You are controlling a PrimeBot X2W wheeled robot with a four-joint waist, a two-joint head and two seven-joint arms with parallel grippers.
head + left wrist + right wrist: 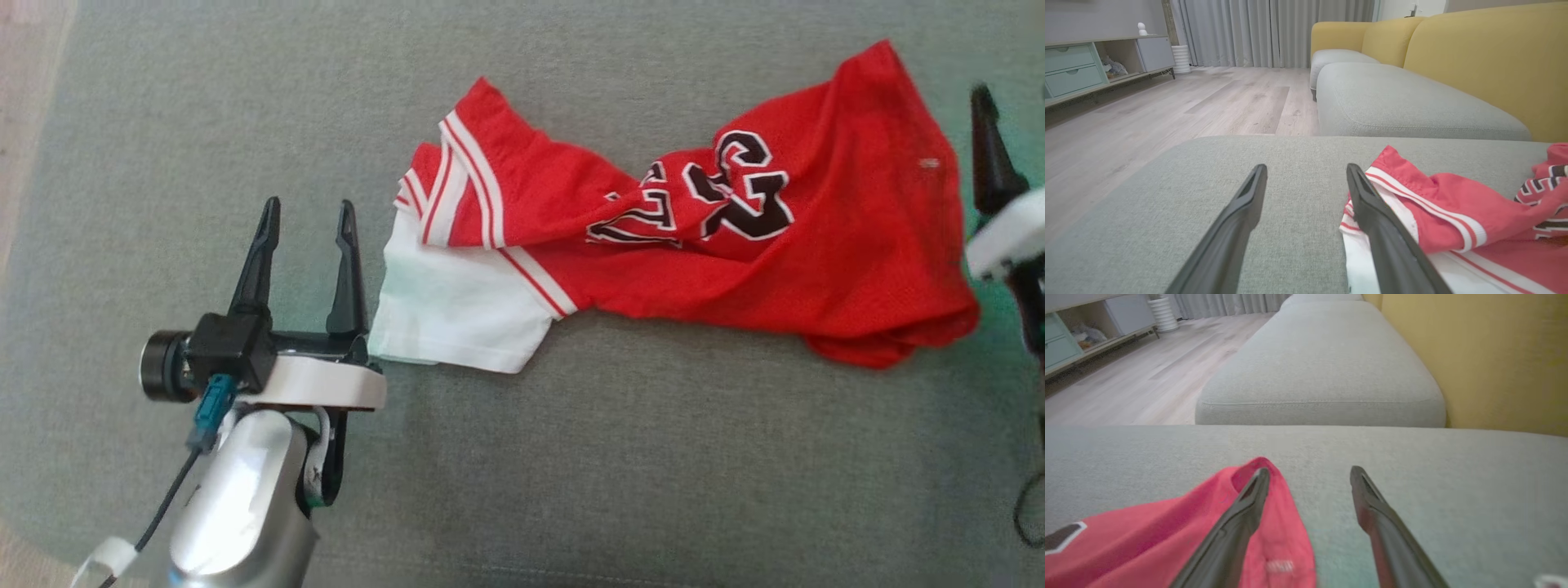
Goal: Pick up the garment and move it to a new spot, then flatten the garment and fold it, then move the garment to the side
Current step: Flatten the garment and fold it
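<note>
On the grey cushion [571, 457], head view: the garment [678, 237], a red jersey, lies twisted through its middle. Its white sleeve end [457, 314] is toward the left gripper [309, 206], which sits just beside that end with fingers spread wide and nothing held. Left wrist view: one finger overlaps the garment's white edge, the other is over bare cushion clear of the garment. Touching or hovering, can't tell. Right wrist view: right gripper [1309, 471] is at the garment's opposite red corner, wide open and empty, with one finger across the corner and the other off the garment. My read: flatten step, grasps not made yet. To do it well, shift each gripper inward so both fingers straddle the garment's edge. Pinch the corner itself, not the bunched fold, lift slightly, then pull the ends apart and counter-rotate to clear the twist. Risks: fabric looks thin and may slip out, or the fingers may snag the cushion cover.
</note>
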